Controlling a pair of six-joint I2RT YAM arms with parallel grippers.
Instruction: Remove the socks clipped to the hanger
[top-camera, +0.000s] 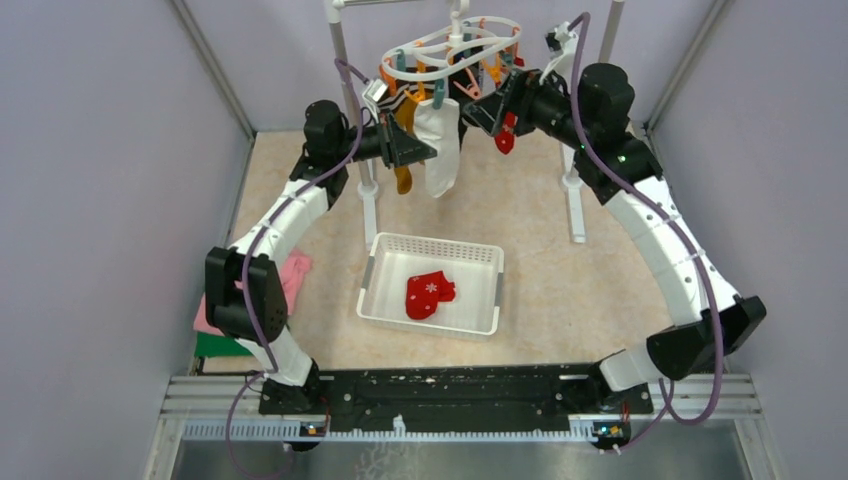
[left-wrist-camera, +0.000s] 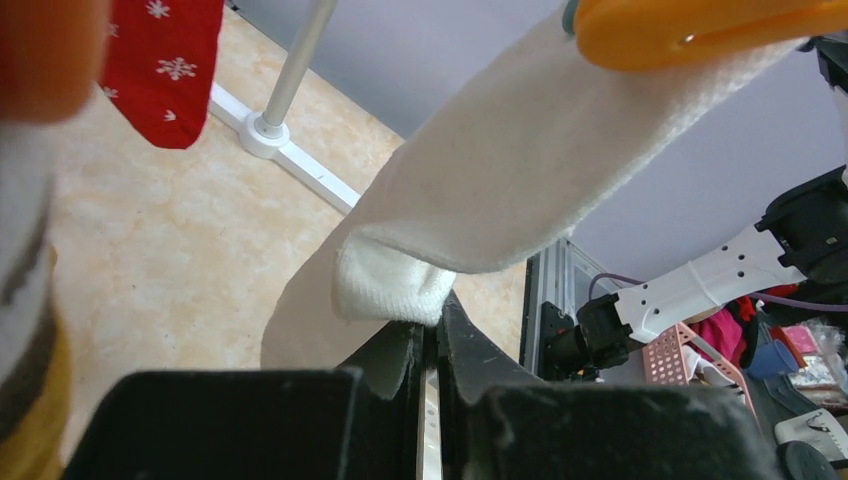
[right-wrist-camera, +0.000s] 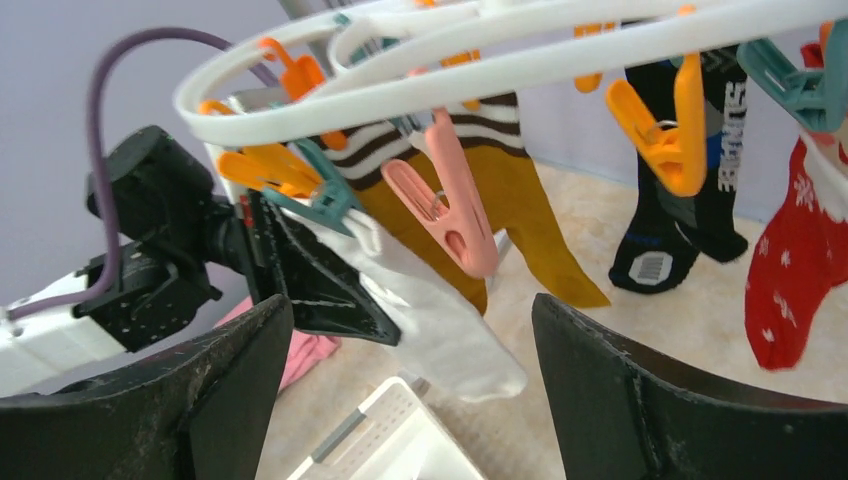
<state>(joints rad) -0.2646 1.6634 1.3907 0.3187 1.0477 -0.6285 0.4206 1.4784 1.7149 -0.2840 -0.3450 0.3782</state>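
Note:
The white hanger (top-camera: 455, 45) hangs at the back with orange and teal clips. A white sock (top-camera: 440, 150), a mustard sock (top-camera: 403, 178) and a red sock (top-camera: 507, 135) hang from it. My left gripper (top-camera: 425, 150) is shut on the white sock (left-wrist-camera: 520, 170), pinching its fold at my fingertips (left-wrist-camera: 432, 325). An orange clip (left-wrist-camera: 700, 25) holds the sock's top. My right gripper (top-camera: 488, 108) is open and empty (right-wrist-camera: 410, 390), facing the hanger ring (right-wrist-camera: 500, 60). In front of it hang the mustard sock (right-wrist-camera: 520, 210), a black sock (right-wrist-camera: 690, 200) and a red snowflake sock (right-wrist-camera: 800, 260).
A white mesh basket (top-camera: 480, 255) in the middle of the table holds one red snowflake sock (top-camera: 428, 293). The white pole rack (top-camera: 575, 215) stands behind it. A pink and green folded cloth (top-camera: 295, 275) lies at the left by my left arm.

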